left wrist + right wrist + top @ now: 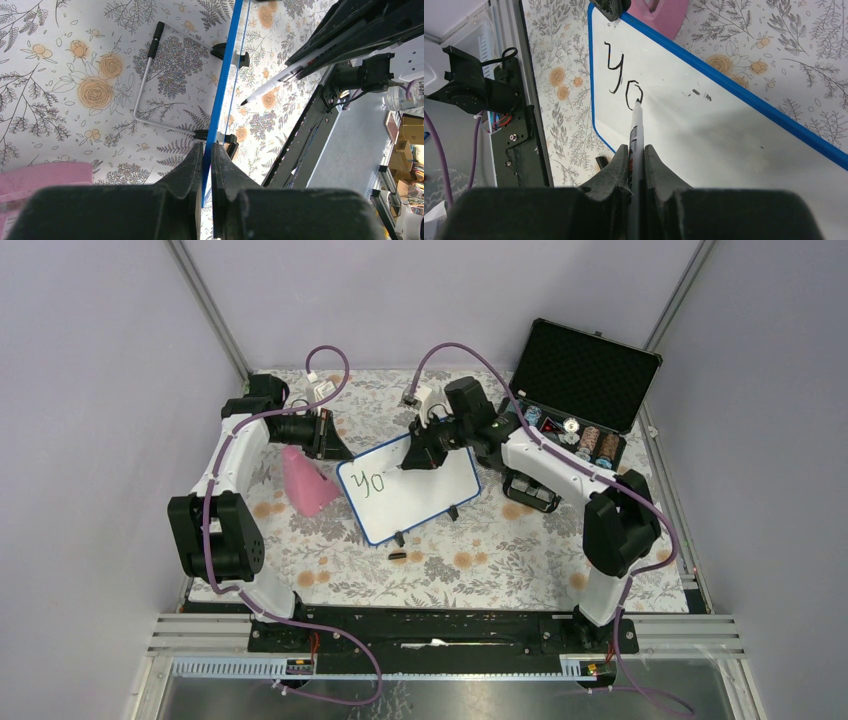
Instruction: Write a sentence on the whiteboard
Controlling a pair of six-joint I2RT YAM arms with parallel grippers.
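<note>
The whiteboard (pixel 415 502) with a blue frame stands tilted on the floral cloth at the middle. Dark lettering "Yo" (pixel 372 482) sits at its upper left; the rest of the sentence does not show. My left gripper (pixel 335 447) is shut on the board's blue edge (pixel 222 90), jaws pinching it (pixel 207 150). My right gripper (pixel 418 457) is shut on a black marker (pixel 637 125), whose tip touches the right side of the "o" (pixel 634 95). The board face (pixel 714 120) fills about half of the right wrist view. The marker also shows in the left wrist view (pixel 270 90).
A pink wedge-shaped object (pixel 308 485) lies left of the board. An open black foam-lined case (pixel 585 375) with small items stands at the back right. A small dark cap (pixel 397 556) lies in front of the board. The board's wire stand (pixel 142 85) rests behind it.
</note>
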